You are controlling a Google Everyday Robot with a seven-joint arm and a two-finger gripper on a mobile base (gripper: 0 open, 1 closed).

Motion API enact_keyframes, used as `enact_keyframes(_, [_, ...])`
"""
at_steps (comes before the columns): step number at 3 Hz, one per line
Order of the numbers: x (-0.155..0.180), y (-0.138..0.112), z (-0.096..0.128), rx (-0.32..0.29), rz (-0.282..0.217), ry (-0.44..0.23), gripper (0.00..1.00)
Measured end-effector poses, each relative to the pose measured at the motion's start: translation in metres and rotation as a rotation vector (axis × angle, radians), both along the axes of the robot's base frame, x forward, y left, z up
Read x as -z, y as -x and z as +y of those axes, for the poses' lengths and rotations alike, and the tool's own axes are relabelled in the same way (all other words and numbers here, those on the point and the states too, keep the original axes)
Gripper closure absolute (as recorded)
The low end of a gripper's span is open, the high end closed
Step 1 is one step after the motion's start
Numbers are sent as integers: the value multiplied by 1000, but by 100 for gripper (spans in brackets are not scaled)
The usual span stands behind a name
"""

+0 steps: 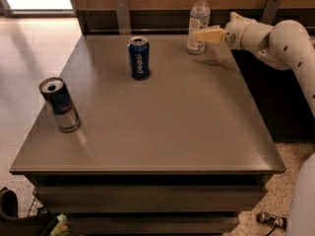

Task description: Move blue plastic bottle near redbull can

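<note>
Currently gripper [203, 34] at far-right corner of table [197, 132], against blue plastic bottle [199, 16] at mid-height; whether clamped, cannot tell. Redbull can [60, 104] well apart, near-left. Risk: tall bottle tips if grasp shallow; Pepsi can [139, 58] near likely carry path, could get clipped.

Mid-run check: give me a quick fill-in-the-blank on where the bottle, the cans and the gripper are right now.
1. The blue plastic bottle has a ___ cap.
2. The gripper is level with the ___'s label, away from both cans.
3. The dark blue can carries the word ___.
4. The redbull can stands ___ on the table.
Missing words: white; bottle; Pepsi; upright.
</note>
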State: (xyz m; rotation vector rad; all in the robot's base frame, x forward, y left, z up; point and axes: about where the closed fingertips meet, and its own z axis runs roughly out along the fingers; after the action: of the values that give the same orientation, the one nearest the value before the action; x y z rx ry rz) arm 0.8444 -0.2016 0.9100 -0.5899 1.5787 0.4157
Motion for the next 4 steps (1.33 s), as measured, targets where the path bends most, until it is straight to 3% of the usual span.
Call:
enact_keyframes(1, [1,-18,10,-20,-21,-29,0])
enact_keyframes(2, [6,-34,42,-102,-25,-71,23])
enact_keyframes(4, [5,-34,42,-97,-25,-68,70])
